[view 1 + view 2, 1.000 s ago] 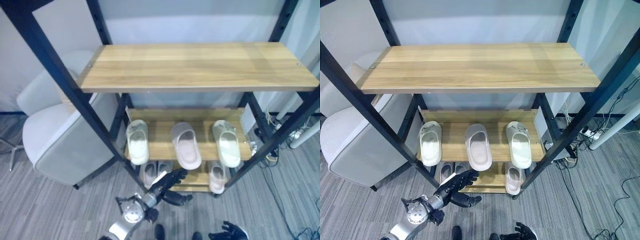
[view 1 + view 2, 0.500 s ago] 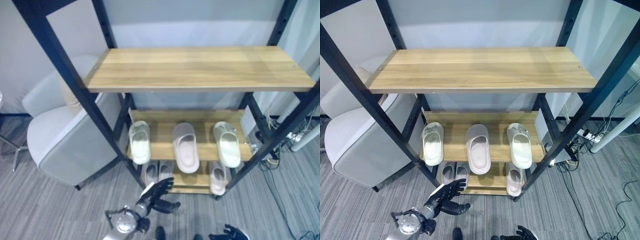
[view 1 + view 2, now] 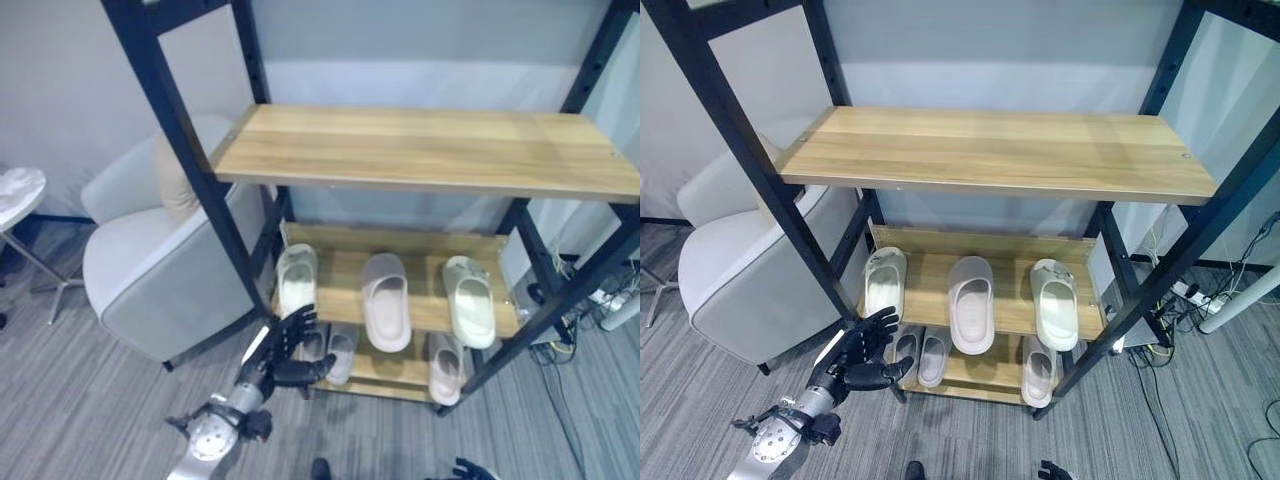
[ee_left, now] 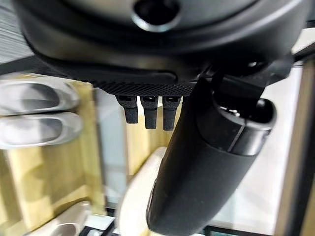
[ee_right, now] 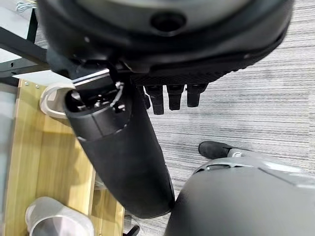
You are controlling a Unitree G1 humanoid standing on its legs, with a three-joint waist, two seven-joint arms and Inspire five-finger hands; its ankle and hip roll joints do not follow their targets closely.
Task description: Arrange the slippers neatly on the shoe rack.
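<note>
The fingers of the left hand are spread, empty, beside the shoe rack; next, it likely reaches the left slipper on the middle shelf.

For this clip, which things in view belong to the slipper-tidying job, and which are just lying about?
Belongs to the job:
shoe rack
three slippers on the middle shelf
three slippers on the bottom shelf
left hand, open, low by the rack's front left post

Just lying about:
armchair left of the rack
small round table
cables on the floor, right
</note>
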